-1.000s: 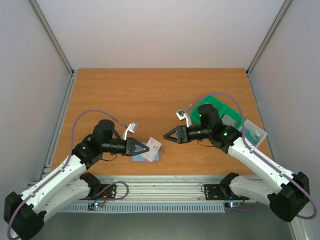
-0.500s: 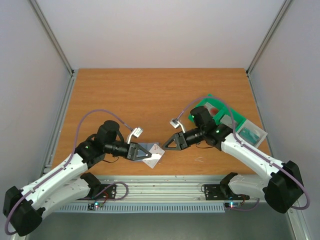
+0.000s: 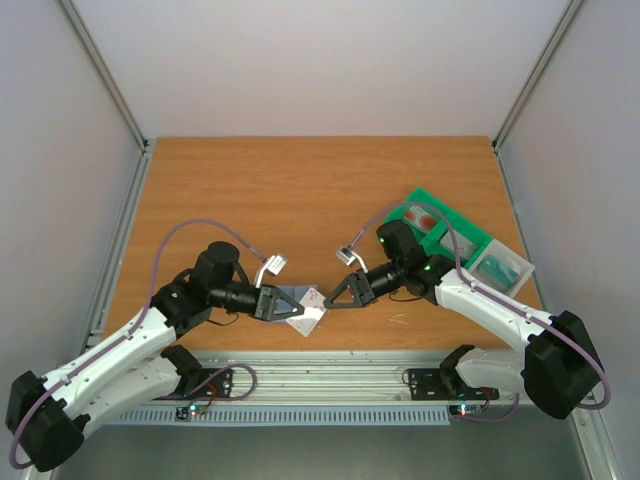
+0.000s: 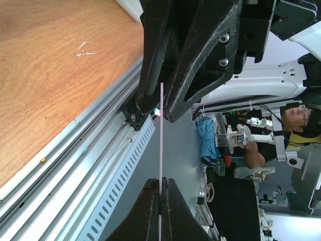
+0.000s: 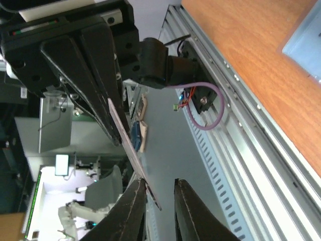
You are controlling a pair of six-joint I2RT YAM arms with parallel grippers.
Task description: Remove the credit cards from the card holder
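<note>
My left gripper (image 3: 289, 307) is shut on a thin white credit card (image 3: 310, 313) and holds it well above the table, near the front edge. In the left wrist view the card (image 4: 161, 135) shows edge-on, pinched between the fingertips (image 4: 150, 201). My right gripper (image 3: 329, 298) is open and faces the left one. The card's free end (image 5: 126, 136) lies between its jaws, against one finger (image 5: 131, 206). A blue-grey card holder (image 5: 307, 42) lies flat on the table, mostly hidden under the left gripper in the top view (image 3: 291, 294).
A green compartmented tray (image 3: 452, 232) stands at the right, behind the right arm, with a card bearing a red mark (image 3: 421, 214) and a pale card (image 3: 500, 266) in it. The metal rail (image 3: 330, 378) runs along the table's near edge.
The right gripper has moved down and slightly toward the front edge, to the card's free end. The left gripper still holds the card above the card holder.
</note>
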